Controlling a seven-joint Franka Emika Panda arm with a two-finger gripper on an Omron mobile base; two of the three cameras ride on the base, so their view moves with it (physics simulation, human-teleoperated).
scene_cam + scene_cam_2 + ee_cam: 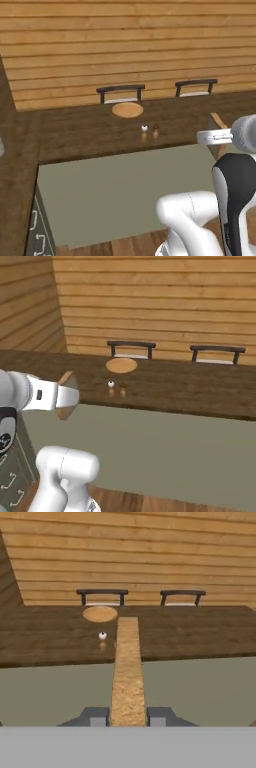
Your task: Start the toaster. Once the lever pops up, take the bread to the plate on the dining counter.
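My hand [128,716] is held level in front of the tabletop [200,386], its 2 fingers clamped on the bread [127,672], edge-on, pointing toward the plate [127,109] lying there.

We're in a home kitchen: a long dark wood surface [90,132] serves for dining, two chairs [121,93] tucked behind it, plank walls [125,45], shakers [144,128] at six o'clock from a plate [127,109].
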